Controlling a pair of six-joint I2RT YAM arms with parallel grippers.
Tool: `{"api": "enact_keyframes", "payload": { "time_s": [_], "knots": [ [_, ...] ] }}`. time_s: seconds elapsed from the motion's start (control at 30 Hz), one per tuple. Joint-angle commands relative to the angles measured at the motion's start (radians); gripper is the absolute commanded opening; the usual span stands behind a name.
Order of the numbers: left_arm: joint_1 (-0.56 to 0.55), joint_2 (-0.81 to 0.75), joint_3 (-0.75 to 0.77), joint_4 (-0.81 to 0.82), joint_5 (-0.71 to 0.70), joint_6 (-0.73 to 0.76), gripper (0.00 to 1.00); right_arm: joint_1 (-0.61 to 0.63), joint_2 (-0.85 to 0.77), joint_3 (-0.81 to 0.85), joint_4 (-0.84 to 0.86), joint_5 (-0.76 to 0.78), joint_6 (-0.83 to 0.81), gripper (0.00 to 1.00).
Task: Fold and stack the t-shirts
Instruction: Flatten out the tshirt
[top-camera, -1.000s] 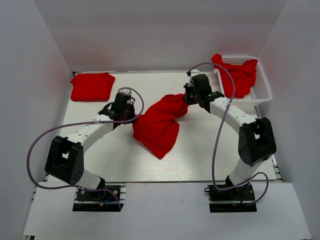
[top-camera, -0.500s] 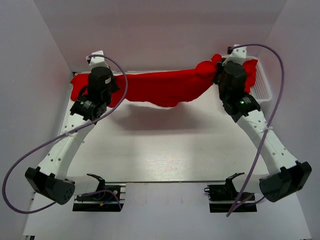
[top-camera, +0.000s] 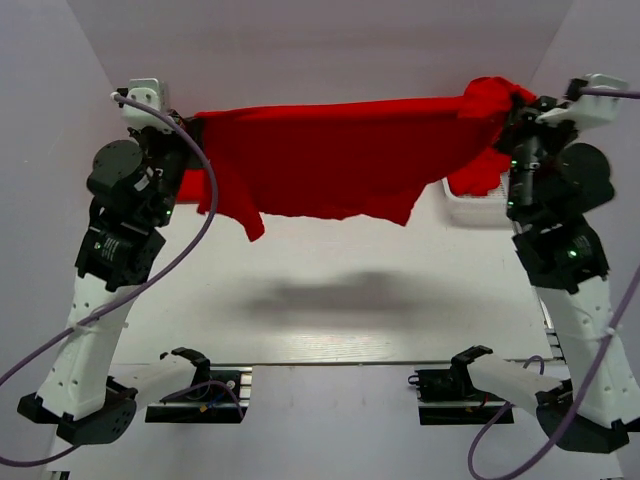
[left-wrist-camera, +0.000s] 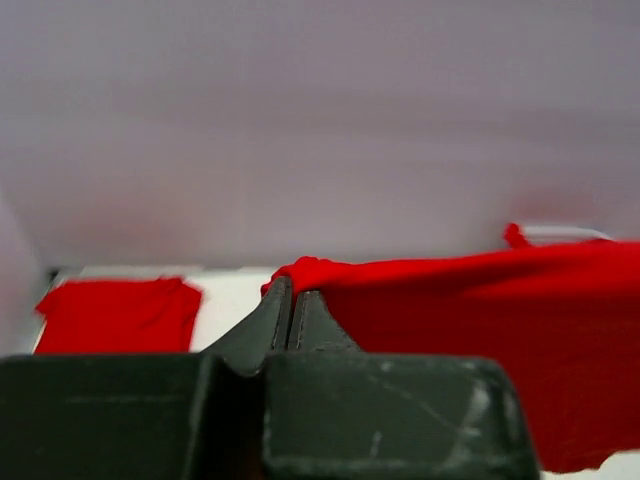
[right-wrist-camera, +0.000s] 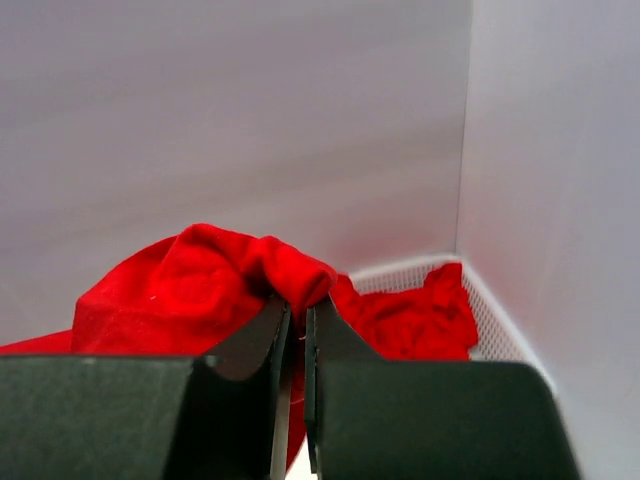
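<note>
Red t-shirt (top-camera: 330, 160) hangs spread in the air between my two sets of fingers. My left gripper (left-wrist-camera: 290, 297) is clenched on one corner, and my right gripper (right-wrist-camera: 296, 305) pinches the other, bunched end. A folded t-shirt (left-wrist-camera: 118, 315) lies beyond and left of my left fingers. A crumpled t-shirt (right-wrist-camera: 410, 315) sits in the mesh basket (right-wrist-camera: 492, 330) just past my right fingers.

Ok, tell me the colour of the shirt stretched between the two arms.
Plain bright red, no print visible; the t-shirt shows best in the top external view.
</note>
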Motion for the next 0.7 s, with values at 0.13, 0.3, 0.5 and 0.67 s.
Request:
{"api": "enact_keyframes", "payload": {
  "time_s": [0.13,0.3,0.5,0.67],
  "knots": [
    [0.009,-0.078,0.081,0.021,0.374,0.138,0.00,-0.024,-0.132,0.167,-0.037,0.007,-0.076,0.00],
    [0.018,-0.088,0.069,0.021,0.410,0.138,0.00,-0.019,-0.172,0.124,0.000,0.132,-0.083,0.00],
    [0.018,0.045,0.001,-0.007,0.299,0.041,0.00,-0.021,-0.109,-0.045,0.049,0.336,-0.076,0.00],
    [0.027,0.191,-0.157,-0.010,0.265,-0.037,0.00,-0.035,0.058,-0.165,-0.018,0.407,0.076,0.00]
  ]
}}
